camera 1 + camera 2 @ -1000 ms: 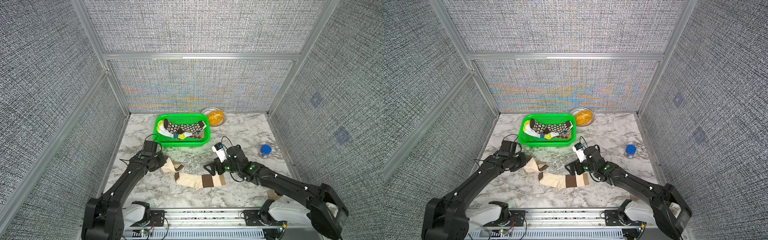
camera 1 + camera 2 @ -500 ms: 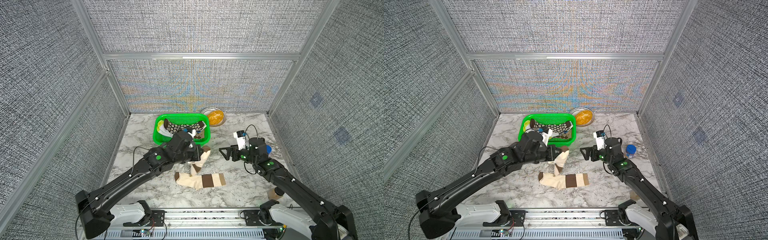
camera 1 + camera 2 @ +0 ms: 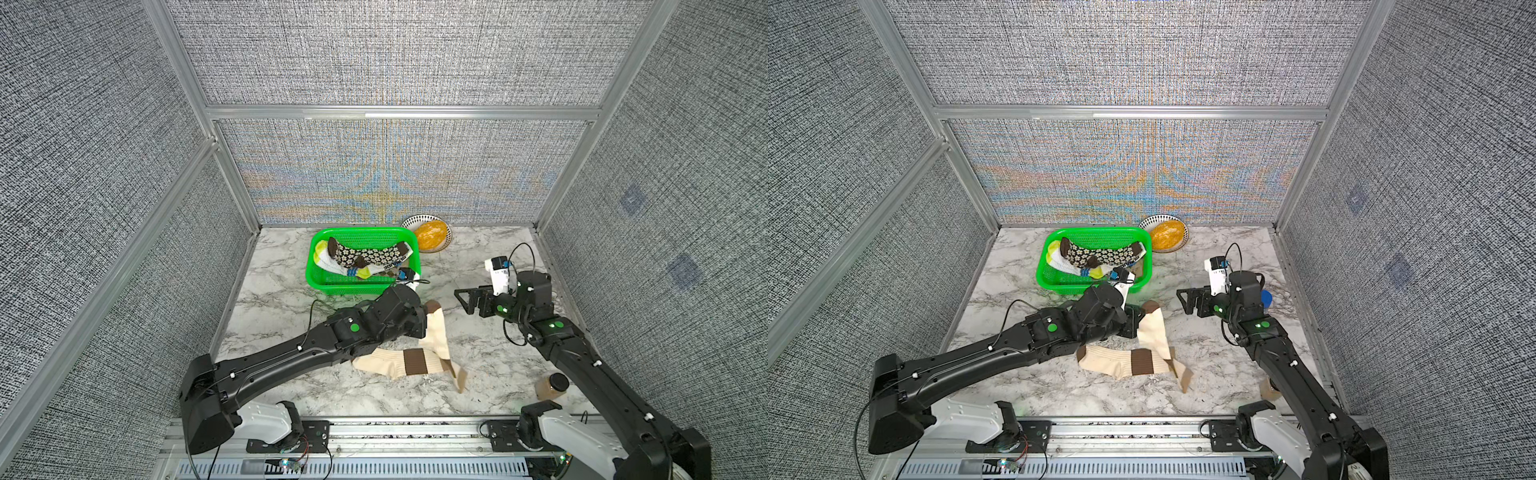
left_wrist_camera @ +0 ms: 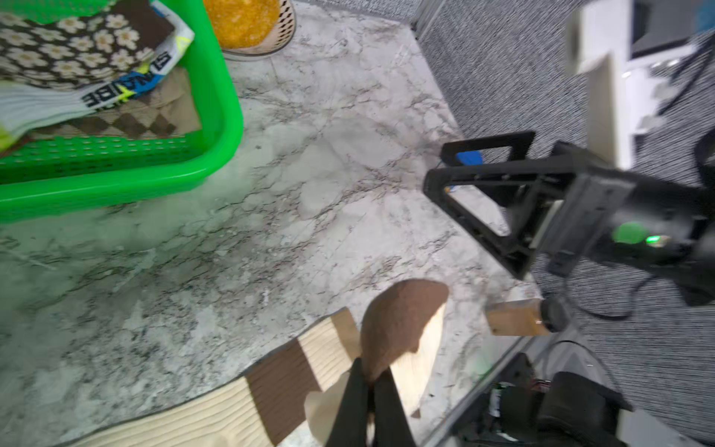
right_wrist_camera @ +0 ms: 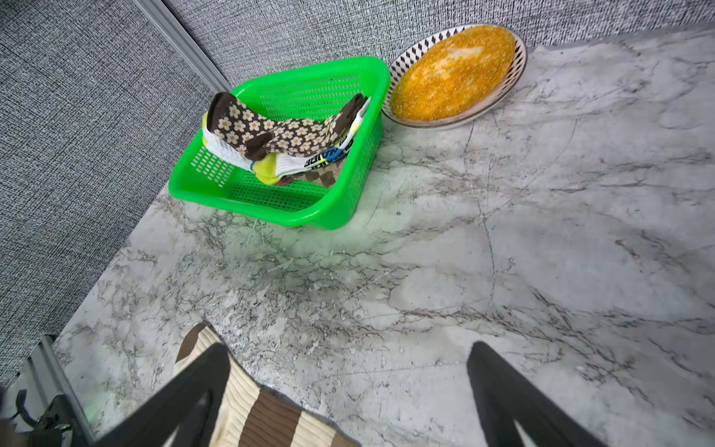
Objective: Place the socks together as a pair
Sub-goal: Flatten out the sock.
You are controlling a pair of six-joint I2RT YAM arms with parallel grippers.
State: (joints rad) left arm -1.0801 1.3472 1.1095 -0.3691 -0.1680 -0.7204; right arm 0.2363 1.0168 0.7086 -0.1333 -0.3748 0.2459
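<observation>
So the left gripper [image 4: 370, 381] is clamped tight on the brown toe of a cream brown-banded sock [image 3: 436, 338]. The sock hangs off the gripper and drapes down across its twin [image 3: 390, 363], which lies flat on the marble table [image 3: 291, 299] right under that hand. The hanging one's tan end lands on the table just past the flat one. The right gripper [image 3: 462, 301] is off to the side, apart from both socks, with its fingers spread wide, nothing in them, up off the table. Just beyond the left gripper sits the green basket [image 3: 361, 233], where a brown flowered sock [image 3: 365, 254] lies over a white sock [image 3: 328, 261], with a diamond-check sock [image 4: 127, 120] at the bottom.
</observation>
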